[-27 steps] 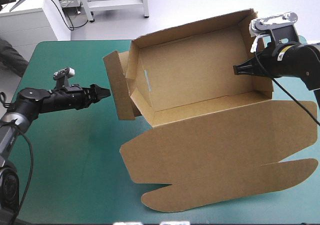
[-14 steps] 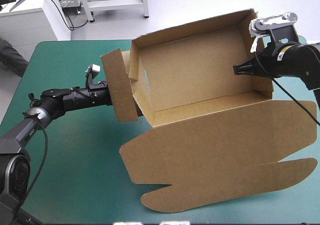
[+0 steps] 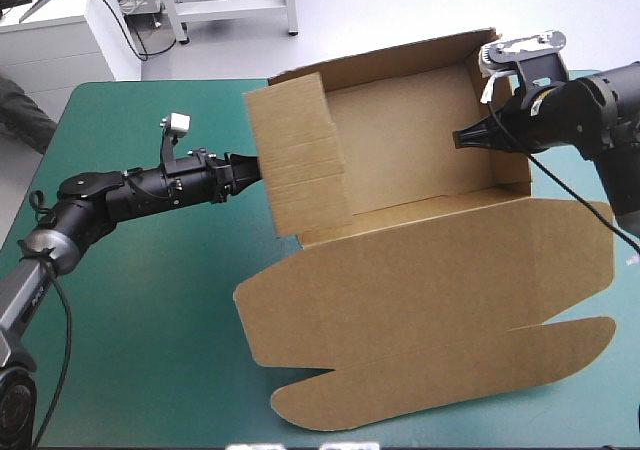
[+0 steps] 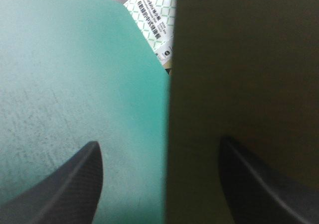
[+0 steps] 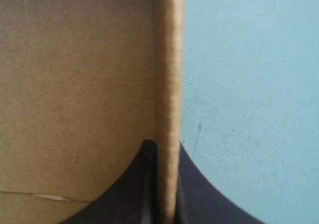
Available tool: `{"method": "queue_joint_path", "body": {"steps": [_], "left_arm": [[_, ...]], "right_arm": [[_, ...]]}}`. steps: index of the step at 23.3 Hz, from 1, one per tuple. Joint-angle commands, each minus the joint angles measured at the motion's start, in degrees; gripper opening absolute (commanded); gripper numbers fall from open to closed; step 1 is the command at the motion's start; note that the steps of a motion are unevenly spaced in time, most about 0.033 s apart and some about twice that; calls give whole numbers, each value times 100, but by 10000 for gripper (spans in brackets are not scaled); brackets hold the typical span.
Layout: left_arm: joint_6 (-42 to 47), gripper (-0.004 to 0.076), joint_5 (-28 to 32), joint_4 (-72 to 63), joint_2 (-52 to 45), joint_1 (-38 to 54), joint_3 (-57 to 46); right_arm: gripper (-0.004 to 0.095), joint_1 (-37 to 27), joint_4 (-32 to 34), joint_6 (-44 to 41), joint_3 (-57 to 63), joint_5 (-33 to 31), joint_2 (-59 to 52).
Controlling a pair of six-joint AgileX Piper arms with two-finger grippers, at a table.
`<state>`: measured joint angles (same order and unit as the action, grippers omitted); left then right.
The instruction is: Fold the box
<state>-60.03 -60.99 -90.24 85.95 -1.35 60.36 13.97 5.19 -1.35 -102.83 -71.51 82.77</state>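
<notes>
Since just before, the left gripper (image 3: pixel 250 170) has pushed in closer to the box (image 3: pixel 420 270). The end flap (image 3: pixel 300 155) that hung out to the side now stands up and leans over the tray's left end. The box has also slid a little to the left. The left gripper's black fingers stand apart. In the left wrist view, one finger (image 4: pixel 75 184) is over the teal-green cover (image 4: pixel 60 84) and the other (image 4: pixel 259 184) is in front of the brown flap, whose edge runs between them. The right gripper (image 3: pixel 465 138) is pinched tight on the tray's right wall (image 5: pixel 168 59), which is squeezed between its fingers. The box sits on the middle and right of the table, open on top. Its big lid (image 3: pixel 430 350) lies flat toward the near edge.
</notes>
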Motion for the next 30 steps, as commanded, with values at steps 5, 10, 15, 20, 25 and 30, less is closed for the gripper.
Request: {"method": "queue_joint_path", "body": {"steps": [5, 10, 15, 20, 25, 30], "left_arm": [[26, 474, -685, -817, -612, -33, 150], [155, 474, -725, -645, -696, -33, 150], [1558, 473, -17, 1033, -696, -331, 808], [3192, 473, 1136, 3140, -696, -1470, 1658], [4508, 463, 1487, 4455, -696, -1865, 1997], [5394, 411, 1474, 5622, -696, -2046, 2196]], "right_arm": [[-19, -25, -11, -2, -145, 9, 2], [-19, -25, -50, -26, -145, 71, 41], [-17, -11, -188, -138, -145, 177, 41], [-17, -11, -519, -170, -145, 375, 41], [-15, 181, -519, -241, -145, 387, 41], [-15, 544, -475, -451, -145, 450, 208]]}}
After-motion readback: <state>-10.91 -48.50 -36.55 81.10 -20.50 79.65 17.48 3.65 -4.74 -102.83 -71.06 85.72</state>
